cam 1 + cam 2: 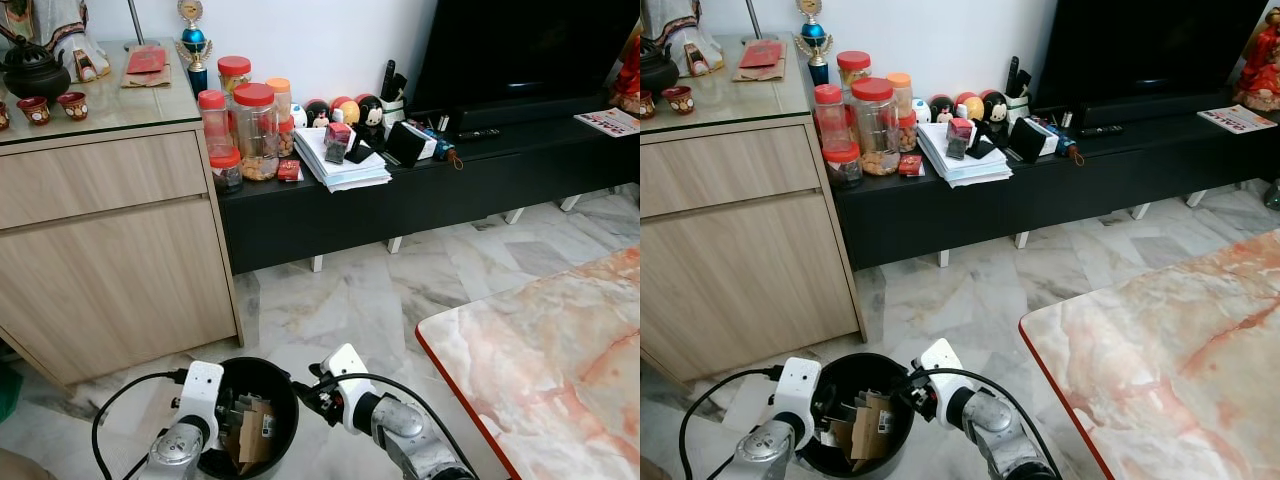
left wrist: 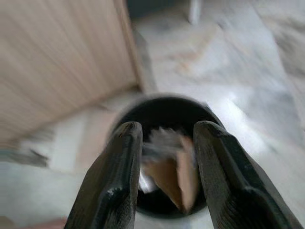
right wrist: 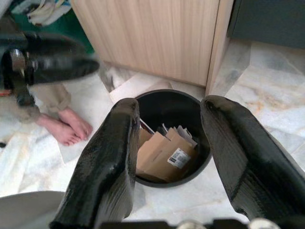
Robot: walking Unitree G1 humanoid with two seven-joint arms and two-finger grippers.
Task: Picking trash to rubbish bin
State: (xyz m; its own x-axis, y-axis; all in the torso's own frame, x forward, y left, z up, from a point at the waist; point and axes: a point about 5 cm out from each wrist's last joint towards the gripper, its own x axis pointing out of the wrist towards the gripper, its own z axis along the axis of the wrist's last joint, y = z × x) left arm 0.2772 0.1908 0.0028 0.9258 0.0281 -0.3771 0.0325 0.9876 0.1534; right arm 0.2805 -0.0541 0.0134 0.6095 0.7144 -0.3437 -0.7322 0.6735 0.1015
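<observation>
At the bottom centre of the left eye view, a black rubbish bin (image 1: 250, 415) stands on the marble floor (image 1: 380, 290), just in front of a light wooden cabinet (image 1: 110, 260). Inside it lie brown cardboard pieces (image 3: 164, 150), one bearing a white label, along with some paper scraps.

The left gripper (image 2: 164, 157) hangs over the bin's left rim, its two black fingers spread apart with nothing between them; the left wrist view is blurred, with the bin's mouth showing in the gap. The right gripper (image 3: 167, 143) sits at the bin's right rim, its fingers also wide apart and empty, framing the bin's contents in the right wrist view.

In that same view, a person's bare feet (image 3: 66, 126) rest on the floor at the middle left.

Across the upper middle of the head views, a low black TV console (image 1: 400, 190) carries red-lidded jars (image 1: 245, 125), a stack of papers (image 1: 340, 160) and small figurines. A marble-patterned worktop (image 1: 560, 360) with a red edge fills the lower right.
</observation>
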